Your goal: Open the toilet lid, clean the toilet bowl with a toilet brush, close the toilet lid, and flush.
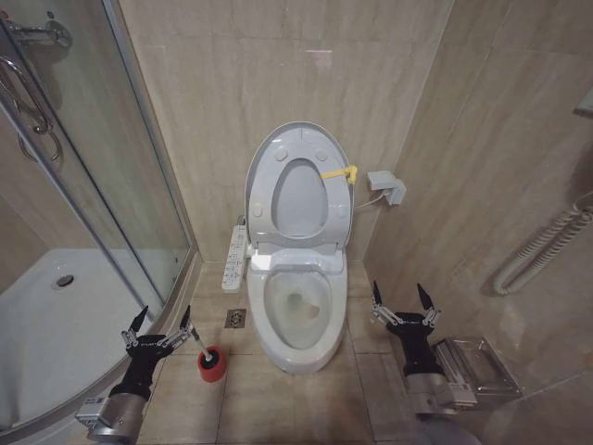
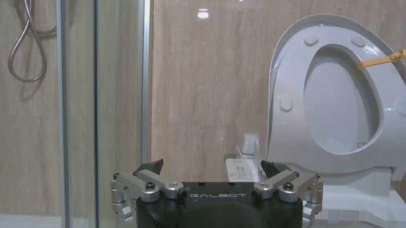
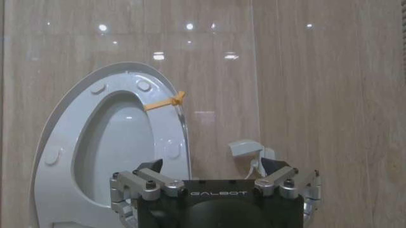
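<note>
Now, toilet brush (image 1: 206, 356) just beside spread left hand (image 1: 159, 324), right hand (image 1: 404, 303) spread.

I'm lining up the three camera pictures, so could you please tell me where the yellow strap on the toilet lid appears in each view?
Head view: the yellow strap crosses the right edge of the raised toilet lid, centre of picture.
Left wrist view: at the far right edge, on the lid.
Right wrist view: left of centre, at the lid's upper edge.
Shared landmark: the strap's lid, upright against the wall.

White toilet lid (image 1: 298, 139) upright against the wall — toilet bowl (image 1: 296, 301) open below, toilet brush (image 1: 209, 360) in red holder beside it
</note>
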